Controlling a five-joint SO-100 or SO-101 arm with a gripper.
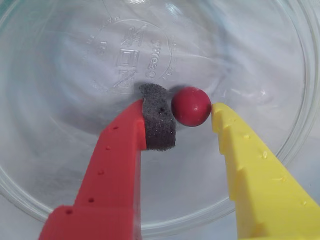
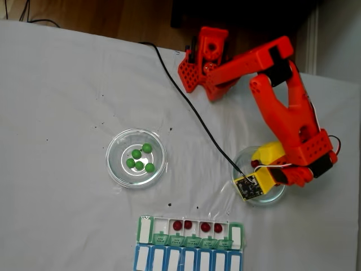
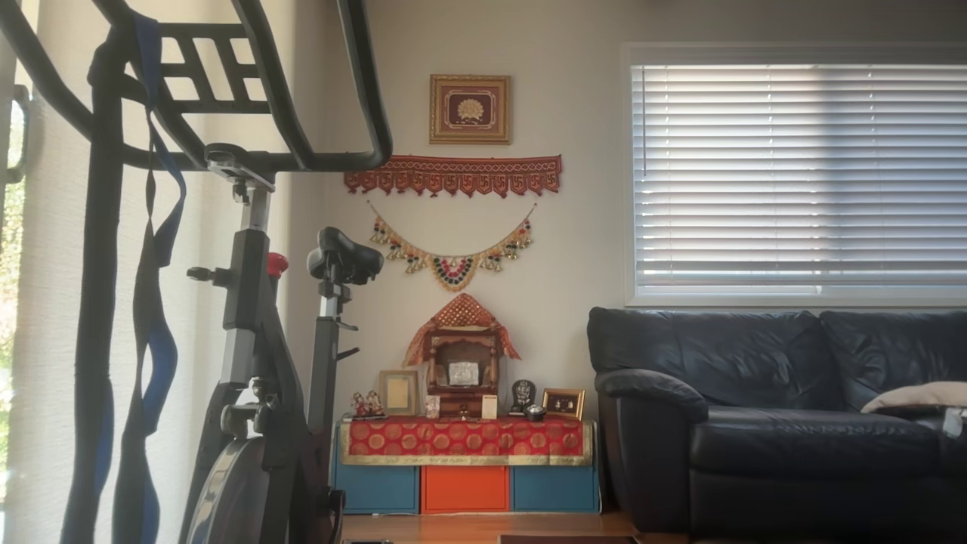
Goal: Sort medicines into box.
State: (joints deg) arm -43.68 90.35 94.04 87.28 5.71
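Down in the glass dish (image 1: 45,165) now, pincer (image 1: 192,112) parted just wider than the red ball (image 1: 191,106), foam pad (image 1: 158,124) touching one side, yellow tip barely beside the other, nothing clamped yet. Glossy, round, on slick glass: likely to squirt out if squeezed off-centre. Four reds already in the green-lidded box (image 2: 190,231); five green balls (image 2: 140,157) waiting in the other dish (image 2: 115,169).

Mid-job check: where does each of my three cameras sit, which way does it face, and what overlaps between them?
Wrist view: rides behind the gripper, looking down into a glass dish at a red ball between the open fingers.
Fixed view: above the table, looking down on the arm, both dishes and the box.
Other view: faces a living room, off the workspace.
Shared: wrist and fixed views both show the gripper in the right-hand dish.
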